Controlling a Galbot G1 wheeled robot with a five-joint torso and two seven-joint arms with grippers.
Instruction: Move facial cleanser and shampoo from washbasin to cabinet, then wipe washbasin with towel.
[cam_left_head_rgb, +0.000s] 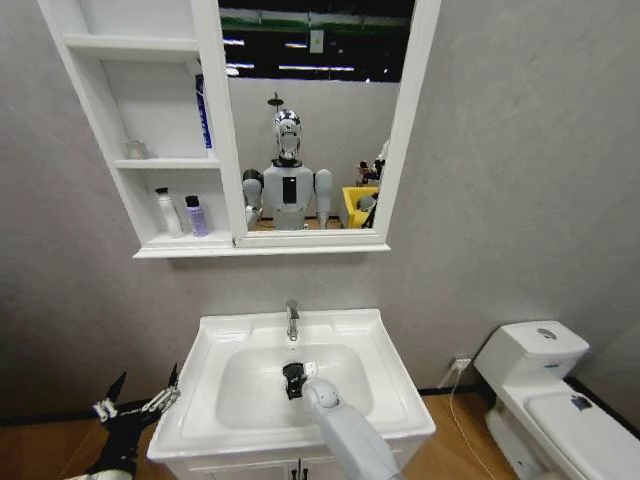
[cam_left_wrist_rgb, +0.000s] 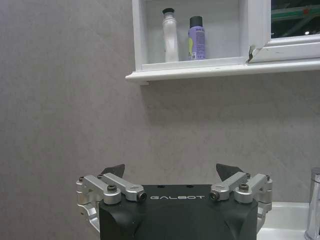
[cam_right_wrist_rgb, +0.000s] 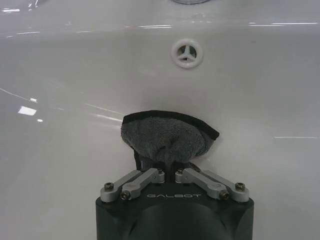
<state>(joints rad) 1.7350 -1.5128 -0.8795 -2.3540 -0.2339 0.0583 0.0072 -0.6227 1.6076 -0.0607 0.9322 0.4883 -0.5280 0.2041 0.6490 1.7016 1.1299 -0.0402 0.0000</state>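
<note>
The right gripper (cam_right_wrist_rgb: 167, 172) was down in the rounded bowl of the glossy white ceramic washbasin (cam_left_head_rgb: 390, 385), near the centre of the head view, its fingers clamped together on the towel (cam_right_wrist_rgb: 167, 137). The towel was a dark grey, fuzzy terry pad with a black stitched edge, bunched against the smooth basin wall below the round overflow opening (cam_right_wrist_rgb: 187, 53). The chrome tap (cam_left_head_rgb: 292, 320) stood at the basin's back rim. The left gripper (cam_left_head_rgb: 138, 405) hung at the lower left of the head view, beside the basin, its metal-linked fingers spread apart. In the cabinet (cam_left_head_rgb: 150, 160) at upper left, the lowest niche held a slim white bottle (cam_left_head_rgb: 169, 212) and a purple bottle (cam_left_head_rgb: 196, 216), both upright.
</note>
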